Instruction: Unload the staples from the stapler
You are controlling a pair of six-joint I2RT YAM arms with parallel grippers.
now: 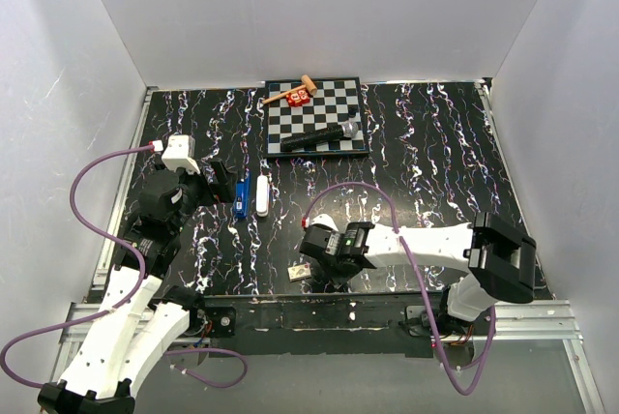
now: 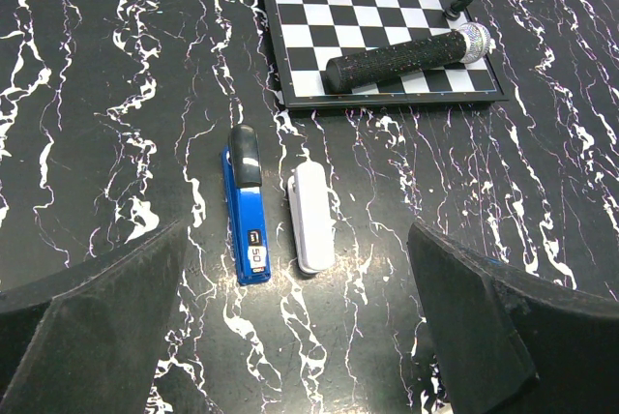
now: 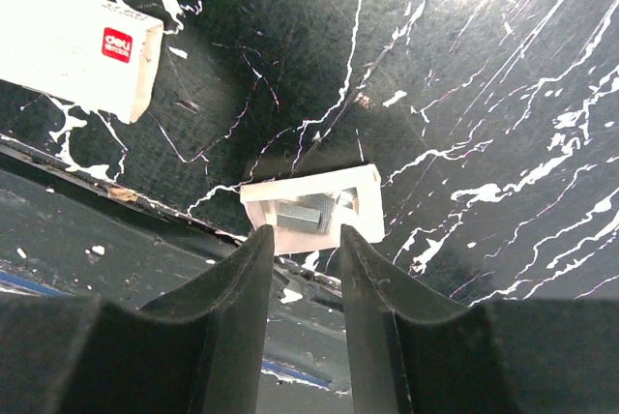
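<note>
The blue stapler [image 1: 241, 196] with its black end lies closed on the black marbled table, also in the left wrist view [image 2: 247, 216]. My left gripper [image 1: 221, 182] hovers above it, wide open and empty [image 2: 295, 274], the stapler just inside its left finger. My right gripper [image 3: 305, 240] is near the table's front edge [image 1: 321, 274], fingers slightly apart with nothing between them. Just beyond its tips lies a small white tray [image 3: 314, 203] with a grey block of staples [image 3: 308, 214] in it.
A white oblong object [image 2: 311, 216] lies beside the stapler on its right. A chessboard [image 1: 314, 129] at the back carries a black microphone [image 1: 322, 135], a red block and a wooden piece. A white box with a red logo [image 3: 77, 42] lies near the tray.
</note>
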